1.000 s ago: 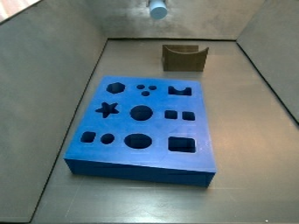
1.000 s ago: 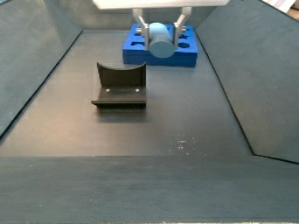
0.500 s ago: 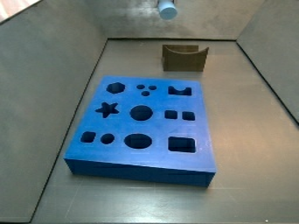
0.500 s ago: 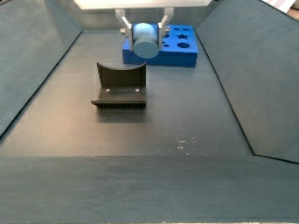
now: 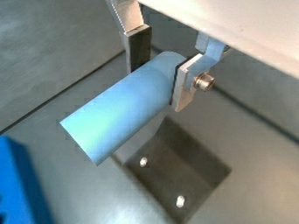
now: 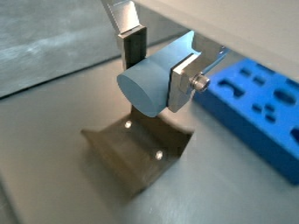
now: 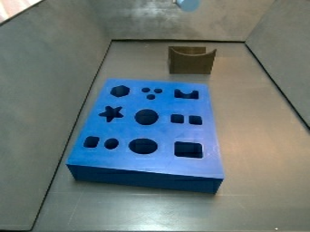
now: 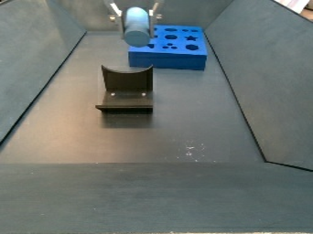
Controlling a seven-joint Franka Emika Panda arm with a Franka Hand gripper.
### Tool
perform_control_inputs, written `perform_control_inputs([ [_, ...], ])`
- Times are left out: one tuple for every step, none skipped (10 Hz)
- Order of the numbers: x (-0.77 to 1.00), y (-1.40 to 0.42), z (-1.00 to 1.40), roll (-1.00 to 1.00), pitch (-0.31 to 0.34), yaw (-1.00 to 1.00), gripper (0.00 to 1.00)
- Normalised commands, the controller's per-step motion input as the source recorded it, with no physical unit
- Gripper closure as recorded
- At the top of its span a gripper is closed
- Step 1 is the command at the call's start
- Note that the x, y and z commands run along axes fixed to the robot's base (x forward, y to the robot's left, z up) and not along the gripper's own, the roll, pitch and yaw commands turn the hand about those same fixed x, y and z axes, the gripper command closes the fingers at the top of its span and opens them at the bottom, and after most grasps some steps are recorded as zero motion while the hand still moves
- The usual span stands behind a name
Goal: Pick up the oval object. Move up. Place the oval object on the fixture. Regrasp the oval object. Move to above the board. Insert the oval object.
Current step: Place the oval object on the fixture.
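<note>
1. The gripper [image 5: 158, 66] hangs in the air over the fixture, its flat silver fingers [image 6: 181, 77] pressed against opposite sides of the oval object [image 5: 126, 107], a pale blue peg held lying level.
2. In both wrist views the oval object juts out from between the fingers, its smooth rounded end face [image 6: 145, 87] turned toward the camera in only one of them.
3. In a side view the oval object [image 8: 135, 26] shows near the top edge of the frame, clear of everything on the floor; in a side view only its tip [image 7: 188, 4] shows at the frame's top.
4. Below it stands the fixture [image 8: 124, 89], a dark block with a curved notch in its top, bare of any piece.
5. The blue board [image 7: 148, 129], with its star, hexagon, round and square cut-outs, lies flat on the dark floor [image 8: 184, 128], apart from the fixture.
</note>
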Motion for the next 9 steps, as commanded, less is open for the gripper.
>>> perform_control_inputs([
  [0.39,-0.01,0.04,-1.00,0.063,-0.03,1.00],
  [0.34,0.00,0.03,-1.00,0.089,-0.03,1.00],
  [0.24,0.03,0.01,-0.86,0.113,-0.04,1.00],
  [0.17,0.04,0.00,-0.68,0.116,-0.05,1.00],
  [0.08,0.04,0.00,-0.43,0.104,-0.06,1.00],
  [0.06,0.03,0.01,-0.33,0.088,-0.06,1.00],
  [0.05,0.02,0.00,-0.21,0.061,-0.07,1.00],
  [0.11,0.07,-1.00,-1.00,0.057,-0.14,1.00],
  [0.11,0.08,-1.00,-1.00,0.053,-0.14,1.00],
])
